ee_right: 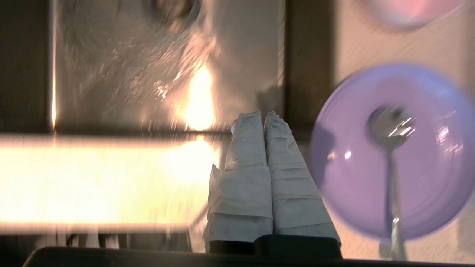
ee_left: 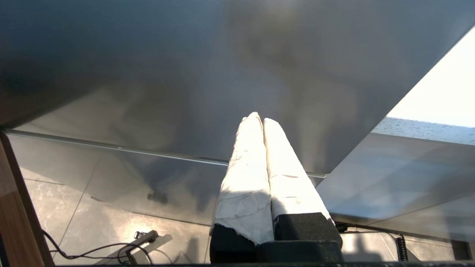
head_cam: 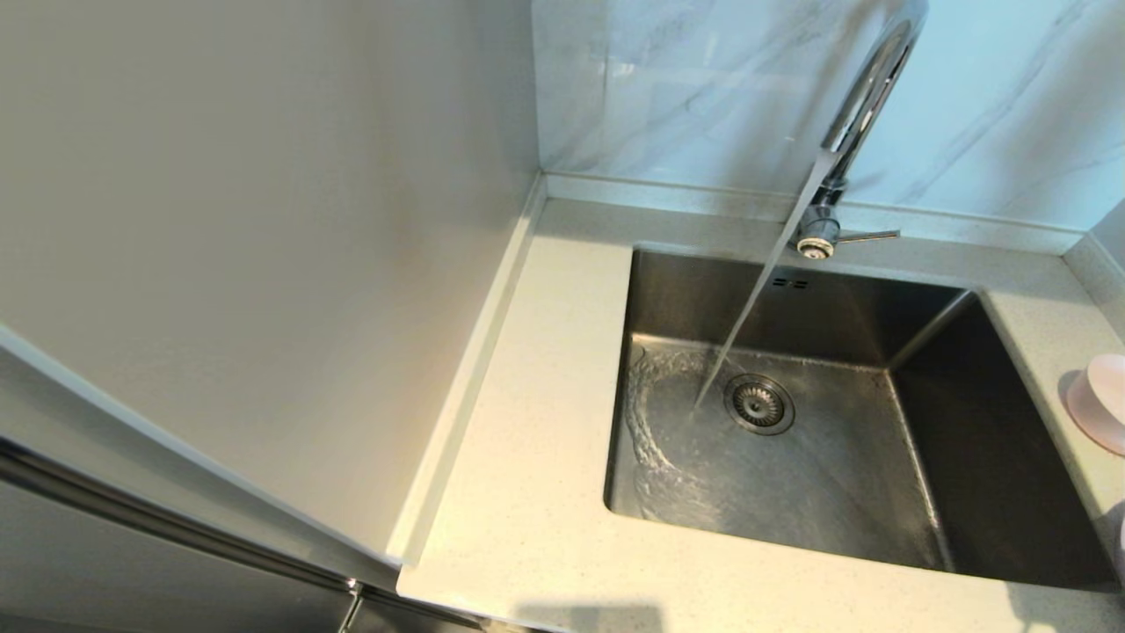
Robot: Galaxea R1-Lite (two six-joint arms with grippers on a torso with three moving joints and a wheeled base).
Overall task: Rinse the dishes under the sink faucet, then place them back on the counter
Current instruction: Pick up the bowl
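Observation:
Water runs from the chrome faucet [head_cam: 866,97] into the steel sink [head_cam: 844,492], landing beside the round drain strainer [head_cam: 758,403]. A pale pink bowl [head_cam: 1099,403] stands on the speckled counter [head_cam: 527,475] right of the basin. In the right wrist view my right gripper [ee_right: 261,115] is shut and empty, over the counter edge between the wet sink [ee_right: 148,63] and a lilac plate [ee_right: 419,185]; the pink bowl [ee_right: 408,11] lies beyond the plate. My left gripper [ee_left: 261,118] is shut and empty, low in front of a steel cabinet front. The white dish is out of view.
A metal spoon [ee_right: 389,148] lies on the lilac plate. A plain wall panel [head_cam: 264,264] borders the counter on the left and a marble splashback [head_cam: 703,88] stands behind. Cables [ee_left: 92,252] lie on the tiled floor below the left gripper.

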